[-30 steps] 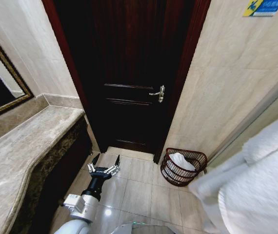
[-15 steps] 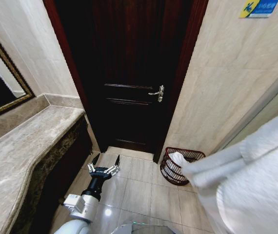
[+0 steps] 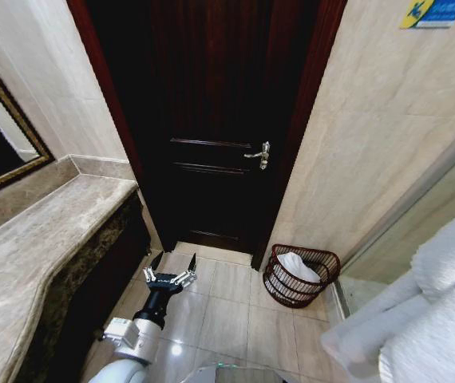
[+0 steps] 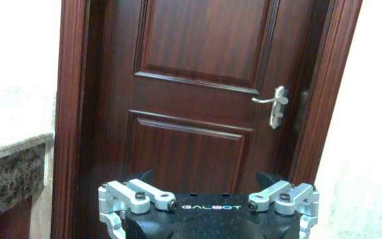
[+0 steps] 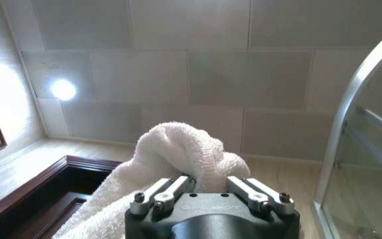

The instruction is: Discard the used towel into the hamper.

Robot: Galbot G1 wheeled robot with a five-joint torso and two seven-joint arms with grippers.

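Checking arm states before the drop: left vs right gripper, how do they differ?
The left gripper is open and empty; the right gripper is shut on the white towel. The left hangs low over the floor tiles, facing the door; the right points up toward the ceiling. Both are clear of the hamper.

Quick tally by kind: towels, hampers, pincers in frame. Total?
Towels: 2, one held in the right pincer, the white towel, and one already in the hamper, the basket towel.
Hampers: 1, the hamper.
Pincers: 2, including the left pincer, open above the floor.
Total: 5.
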